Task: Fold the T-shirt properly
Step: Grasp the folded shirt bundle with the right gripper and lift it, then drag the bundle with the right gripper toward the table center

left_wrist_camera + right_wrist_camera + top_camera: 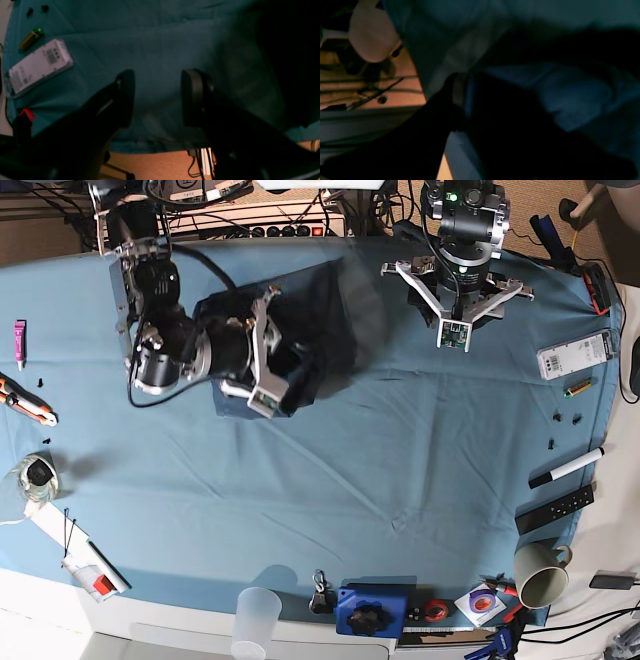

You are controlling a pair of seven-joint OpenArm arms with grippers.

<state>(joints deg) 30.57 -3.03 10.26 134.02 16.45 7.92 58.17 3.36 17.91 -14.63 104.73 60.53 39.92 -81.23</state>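
Note:
The dark navy T-shirt [318, 330] lies bunched at the back middle of the blue tablecloth [330, 480]. My right gripper [285, 372] reaches into it from the left. In the right wrist view the gripper [467, 100] is part open around a thin fold of the shirt's blue fabric [570, 100]. My left gripper [455, 315] hovers to the right of the shirt, apart from it. In the left wrist view the left gripper [157, 100] is open and empty over bare tablecloth, with the shirt [290, 62] a dark mass at the right edge.
A white boxed device [37, 66] and a battery [31, 37] lie near the table's right edge, also in the base view [575, 358]. A marker [565, 468], mug [540, 578], plastic cup [255, 615] and blue tool [370, 612] line the front. Small tools [25, 402] lie at left.

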